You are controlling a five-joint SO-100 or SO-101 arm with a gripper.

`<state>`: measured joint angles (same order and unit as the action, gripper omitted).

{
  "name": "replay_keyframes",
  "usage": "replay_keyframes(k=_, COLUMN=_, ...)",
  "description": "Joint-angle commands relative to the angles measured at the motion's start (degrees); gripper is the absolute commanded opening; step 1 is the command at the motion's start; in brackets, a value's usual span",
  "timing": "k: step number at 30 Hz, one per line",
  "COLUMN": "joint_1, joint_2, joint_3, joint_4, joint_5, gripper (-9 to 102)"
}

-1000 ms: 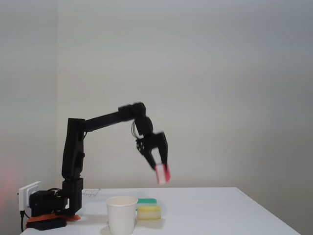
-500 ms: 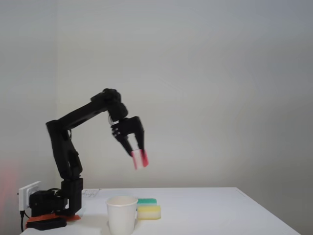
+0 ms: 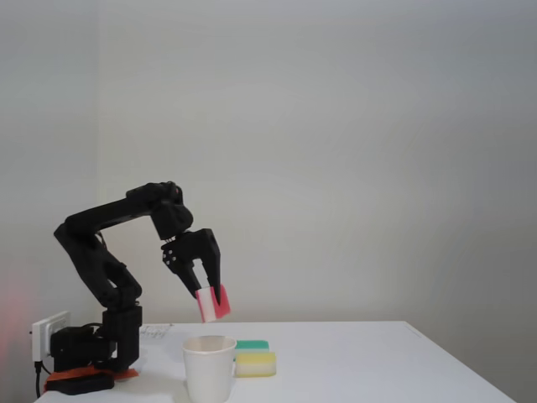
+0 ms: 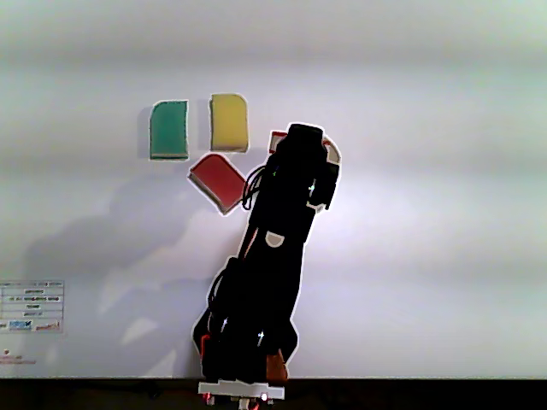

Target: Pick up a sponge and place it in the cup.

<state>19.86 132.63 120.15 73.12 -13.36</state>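
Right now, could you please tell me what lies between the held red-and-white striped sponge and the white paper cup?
Nothing: in the fixed view, bare air separates the striped sponge, gripped by the black gripper, from the cup's rim below.

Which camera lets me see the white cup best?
The fixed view. There the cup stands in plain sight on the table, its whole side and rim showing, with the end effector holding the sponge just above it. In the other view, looking down, the arm covers most of it, so I cannot clearly make it out.

Arm folded, elbow back — gripper angled downward, its fingers clamped on the sponge.
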Motion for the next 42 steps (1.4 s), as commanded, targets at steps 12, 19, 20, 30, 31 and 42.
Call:
replay_keyframes(k=12, joint_1=3.8, joint_2=3.7, joint_3=4.4, joint_4=-2.3, joint_5=-4.0, gripper=8)
replay_keyframes(k=19, joint_1=4.7, joint_2=3.4, joint_3=4.0, joint_4=-2.8, joint_5=-5.1, gripper=18)
replay_keyframes(k=20, joint_1=4.7, joint_2=3.3, joint_3=4.0, joint_4=-2.8, joint_5=-5.1, gripper=18)
replay_keyframes(k=30, joint_1=4.7, joint_2=3.3, joint_3=2.8, joint_4=-1.9, joint_5=-5.0, gripper=19)
replay_keyframes(k=31, joint_1=4.7, joint_2=3.3, joint_3=2.5, joint_4=-1.6, joint_5=-4.8, gripper=19)
replay_keyframes(k=42, joint_1=1.8, joint_2=7.1, joint_3=-0.5, joint_4=-0.1, joint_5=-0.1, gripper=0)
